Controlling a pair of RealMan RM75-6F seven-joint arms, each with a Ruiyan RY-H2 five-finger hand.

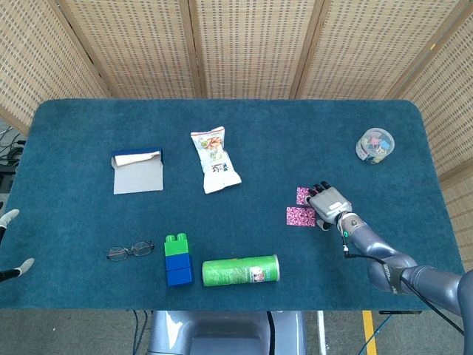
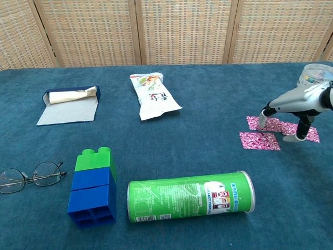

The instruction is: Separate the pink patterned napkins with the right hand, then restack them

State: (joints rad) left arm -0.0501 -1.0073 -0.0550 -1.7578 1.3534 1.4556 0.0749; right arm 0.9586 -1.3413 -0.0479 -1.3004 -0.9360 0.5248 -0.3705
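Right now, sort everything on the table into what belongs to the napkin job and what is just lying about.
Belongs to the job:
near napkin
far napkin, under the right hand
right hand

Lying about:
green can
block stack
glasses
snack bag
blue box
clip jar
left hand, idle at the table edge

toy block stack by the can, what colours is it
Green on top, blue below; the block stack shows best in the chest view.

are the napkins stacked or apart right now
Apart. One napkin lies alone on the cloth; the other sits just behind it under the right hand, whose fingertips press on it.
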